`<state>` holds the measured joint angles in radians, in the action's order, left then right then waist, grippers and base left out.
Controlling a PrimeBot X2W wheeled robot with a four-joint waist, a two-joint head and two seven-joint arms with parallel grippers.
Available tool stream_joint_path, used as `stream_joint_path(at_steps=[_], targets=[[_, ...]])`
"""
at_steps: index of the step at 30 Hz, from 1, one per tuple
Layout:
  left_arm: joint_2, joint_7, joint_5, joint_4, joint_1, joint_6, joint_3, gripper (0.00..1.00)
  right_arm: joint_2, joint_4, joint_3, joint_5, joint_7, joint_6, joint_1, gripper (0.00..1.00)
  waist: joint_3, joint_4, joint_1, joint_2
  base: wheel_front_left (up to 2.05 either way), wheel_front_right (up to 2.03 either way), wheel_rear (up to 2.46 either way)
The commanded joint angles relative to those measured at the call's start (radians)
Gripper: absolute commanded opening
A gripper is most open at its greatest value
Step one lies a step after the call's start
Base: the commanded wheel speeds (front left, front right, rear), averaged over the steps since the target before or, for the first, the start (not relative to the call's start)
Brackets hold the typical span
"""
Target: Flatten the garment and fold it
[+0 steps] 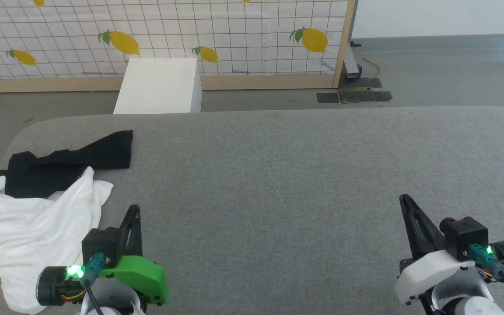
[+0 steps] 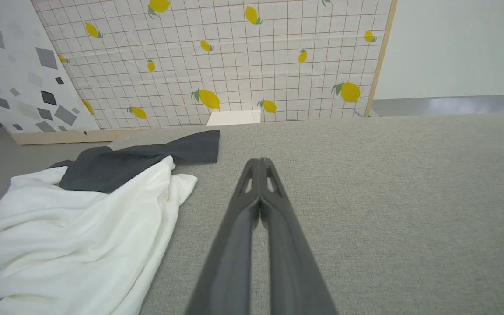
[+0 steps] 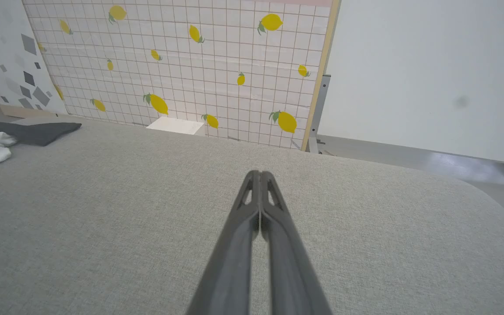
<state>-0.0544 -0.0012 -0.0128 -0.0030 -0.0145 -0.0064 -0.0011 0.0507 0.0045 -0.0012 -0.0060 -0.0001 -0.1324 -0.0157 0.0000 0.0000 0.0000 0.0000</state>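
1. Find the garment (image 1: 29, 218) heaped at nine o'clock on the grey desk (image 1: 278, 166), with the white body bunched and a black sleeve (image 1: 103, 151) splayed toward eleven o'clock.
2. See the left hand (image 1: 134, 210) at seven o'clock, clenched on nothing, its tips near the white folds but apart from them.
3. See the right hand (image 1: 405, 199) at five o'clock, likewise clenched and empty, well apart from the cloth.
4. Expect light, limp cloth with no stiffness, likely to drag and wrinkle on the textured cover rather than slide.
5. Take hold at an edge, the sleeve cuff or a hem corner, pinching one layer. Avoid the heap's middle, where several folds would probably lift together.
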Motion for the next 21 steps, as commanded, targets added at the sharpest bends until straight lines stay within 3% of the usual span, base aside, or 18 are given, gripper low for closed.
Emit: stream_joint_path(at_steps=[1, 7, 8, 21], targets=[[0.004, 0.001, 0.013, 0.003, 0.015, 0.006, 0.001, 0.0, -0.001, -0.005, 0.001, 0.006, 0.0, 0.002, 0.016, 0.0, 0.0, 0.0, 0.0, 0.0, 0.0, 0.0, 0.0], [0.004, 0.001, 0.013, 0.003, 0.015, 0.006, 0.001, 0.0, -0.001, -0.005, 0.001, 0.006, 0.0, 0.002, 0.016, 0.0, 0.0, 0.0, 0.0, 0.0, 0.0, 0.0, 0.0], [0.0, 0.0, 0.0, 0.0, 0.0, 0.0, 0.0, 1.0, 0.0, 0.0, 0.0, 0.0, 0.0, 0.0, 0.0, 1.0, 0.0, 0.0, 0.0, 0.0, 0.0, 0.0, 0.0], [0.0, -0.021, -0.014, 0.012, -0.002, 0.005, -0.009, 1.0, 0.0, 0.024, -0.011, 0.045, -0.021, 0.0, -0.005, 1.0, -0.001, -0.001, 0.0, 0.0, 0.0, 0.0, 0.0]])
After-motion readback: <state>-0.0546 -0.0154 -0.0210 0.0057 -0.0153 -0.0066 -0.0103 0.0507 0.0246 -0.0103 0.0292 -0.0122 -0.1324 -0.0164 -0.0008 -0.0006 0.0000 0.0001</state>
